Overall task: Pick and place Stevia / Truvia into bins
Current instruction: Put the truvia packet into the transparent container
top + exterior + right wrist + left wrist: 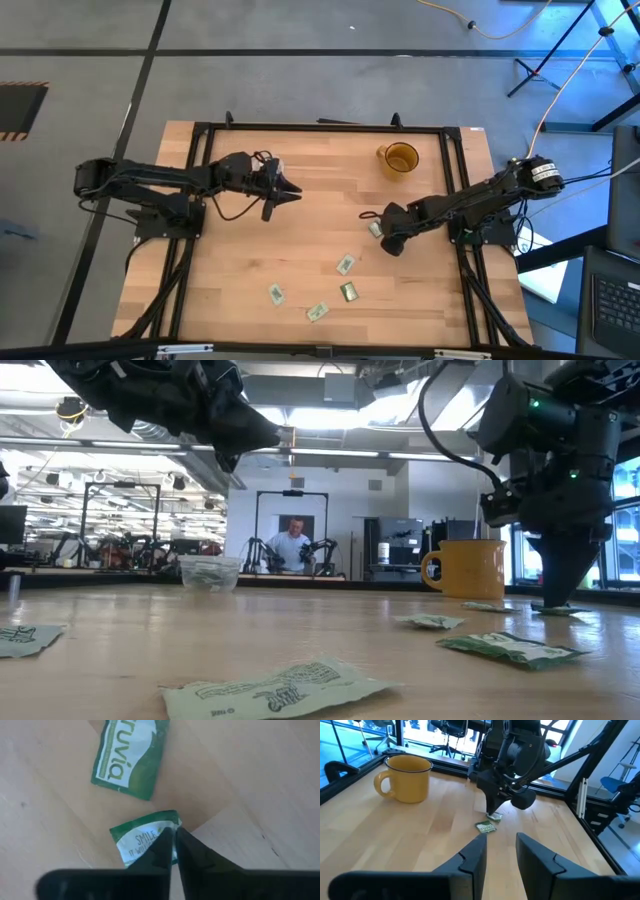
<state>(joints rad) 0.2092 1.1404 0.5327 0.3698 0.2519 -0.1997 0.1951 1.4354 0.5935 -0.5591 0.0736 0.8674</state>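
Green and white Truvia sachets lie flat on the wooden table (240,250); several are near its front (345,264) (349,291) (317,312) (275,294). My right gripper (379,231) points down onto one sachet (137,840), shut on it, with another sachet (131,756) just beyond. The amber-yellow mug (400,158) stands near the far right. The clear cup (210,572) holds sachets and shows clearly only in the low view. My left gripper (500,854) hovers open above the table's left middle (287,190). My right gripper pinches the sachet at its edge near one corner (173,822) between the two fingertips (162,845). It comes from above, pointing down. The sachet still lies flat on the table (556,608).
A black frame (320,128) borders the table's far and side edges. Bare wood lies between the two arms and in front of the mug. A person sits far behind the table (293,545) in the room.
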